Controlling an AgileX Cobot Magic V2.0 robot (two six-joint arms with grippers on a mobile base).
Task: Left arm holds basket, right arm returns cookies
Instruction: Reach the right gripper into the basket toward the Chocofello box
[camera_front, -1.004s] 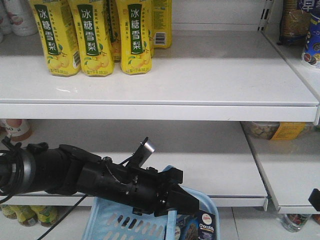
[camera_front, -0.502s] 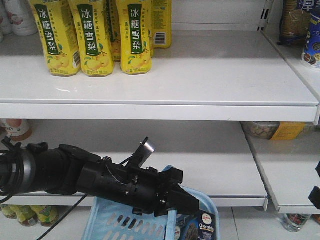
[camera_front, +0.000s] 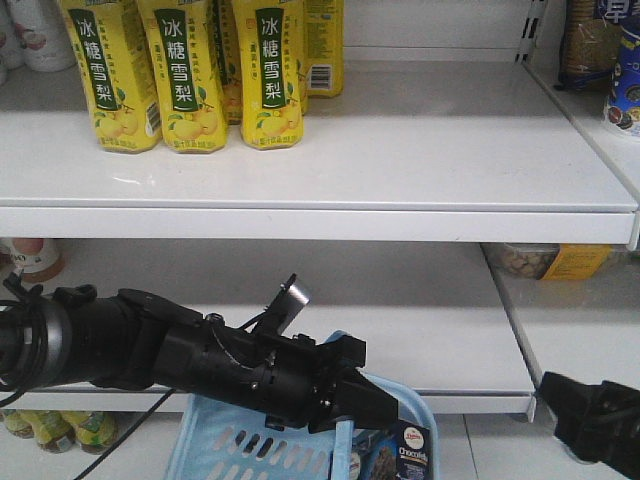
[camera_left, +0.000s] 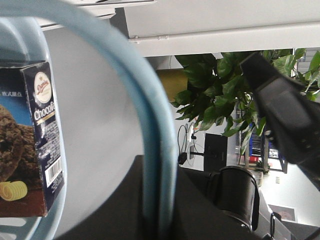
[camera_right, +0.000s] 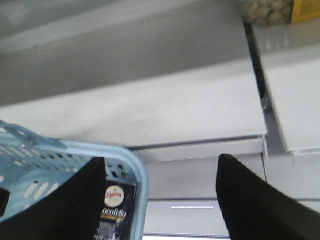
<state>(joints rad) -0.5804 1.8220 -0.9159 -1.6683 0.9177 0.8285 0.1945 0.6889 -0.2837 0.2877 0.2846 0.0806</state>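
Held the basket (camera_front: 225, 442) at lower centre of the front view by its handle (camera_front: 345, 440), with the left gripper (camera_front: 375, 405) seemingly pressed together on that handle. Found the cookies (camera_front: 412, 450) upright in the basket's right corner, close against the rim, logo uppermost. Made out a blue pack (camera_left: 10, 100) just beside the box, too cropped to name.

Showed the right gripper (camera_right: 160, 159) spread wide in its wrist view, above and outside the basket, apart from the box. Judged the step in hand to be the reach for the cookies.

Called for a descent from above, centred on the box, clear of rim and handle. Needed a firm but gentle closure on the cardboard, then a straight lift before any swing toward the shelf (camera_front: 430, 330). Relied on a level basket from the left arm; otherwise risked tipping the box.
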